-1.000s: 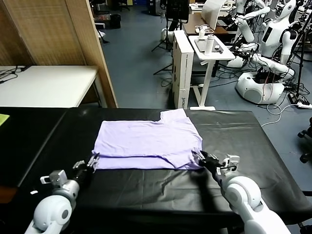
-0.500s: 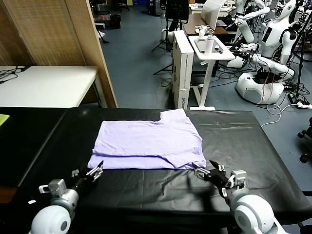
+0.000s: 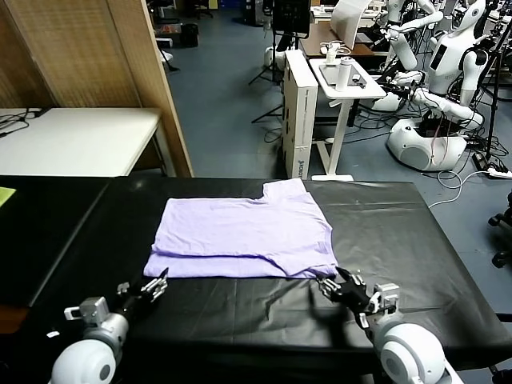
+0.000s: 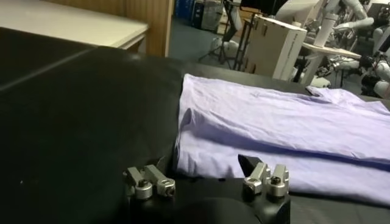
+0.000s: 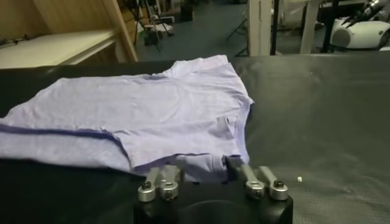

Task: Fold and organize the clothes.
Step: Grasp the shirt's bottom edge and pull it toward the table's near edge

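The lavender T-shirt [image 3: 244, 232] lies folded, plain side up, on the black table [image 3: 400, 232], one sleeve at the far right corner. My left gripper [image 3: 154, 286] is open and empty, low over the table just short of the shirt's near left corner. In the left wrist view the gripper [image 4: 204, 178] faces the shirt's folded edge [image 4: 201, 149]. My right gripper [image 3: 334, 283] is closing at the near right corner. In the right wrist view the shirt's [image 5: 140, 115] corner lies between the closing fingers of the gripper [image 5: 204, 176], not clamped.
A white table [image 3: 72, 140] and a wooden partition [image 3: 120, 72] stand at the back left. A white cabinet and stand [image 3: 300, 112] are behind the black table. Other robots [image 3: 448, 72] are at the back right. Bare black tabletop lies left and right of the shirt.
Both grippers drew back from the shirt's near corners toward me and began closing. The right one then edged forward to the corner again. The shirt's near edge lies flatter.
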{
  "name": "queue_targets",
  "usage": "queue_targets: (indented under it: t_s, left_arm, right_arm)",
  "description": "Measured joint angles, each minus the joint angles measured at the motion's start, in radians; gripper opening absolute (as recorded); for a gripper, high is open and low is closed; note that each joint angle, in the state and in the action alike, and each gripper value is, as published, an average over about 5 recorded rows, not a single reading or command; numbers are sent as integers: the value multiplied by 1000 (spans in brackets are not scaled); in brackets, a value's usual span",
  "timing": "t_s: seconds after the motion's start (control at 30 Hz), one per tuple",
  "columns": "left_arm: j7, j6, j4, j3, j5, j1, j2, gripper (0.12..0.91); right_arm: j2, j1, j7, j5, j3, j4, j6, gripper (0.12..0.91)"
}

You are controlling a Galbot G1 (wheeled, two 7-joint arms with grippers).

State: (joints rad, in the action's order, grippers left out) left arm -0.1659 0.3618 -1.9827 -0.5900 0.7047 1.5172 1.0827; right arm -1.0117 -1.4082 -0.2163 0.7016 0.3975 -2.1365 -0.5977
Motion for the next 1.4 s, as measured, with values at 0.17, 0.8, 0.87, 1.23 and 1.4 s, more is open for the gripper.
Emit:
queue_targets:
  t_s: [0.17,0.8,0.87,1.23,1.4]
  left_arm:
    - [0,-1,-13,-1,-7,17,-3,147]
    - [-16,0,-112,-30,-31,146,-18,148]
    - [-16,1,-124,-38,-30,165,-24,148]
    - [-13,9,-178,-79,-23,255,-34,148]
    - [-16,15,-192,-87,-22,275,-32,165]
  right_arm:
    - [11,-35,-26,-2,14,-36,-57,140]
    - [39,-197,-60,-25,65,-156,-134,140]
    - [40,-204,-60,-25,65,-160,-136,140]
    - [40,-240,-61,-21,71,-198,-139,140]
    - [44,-256,-65,-19,86,-218,-139,249]
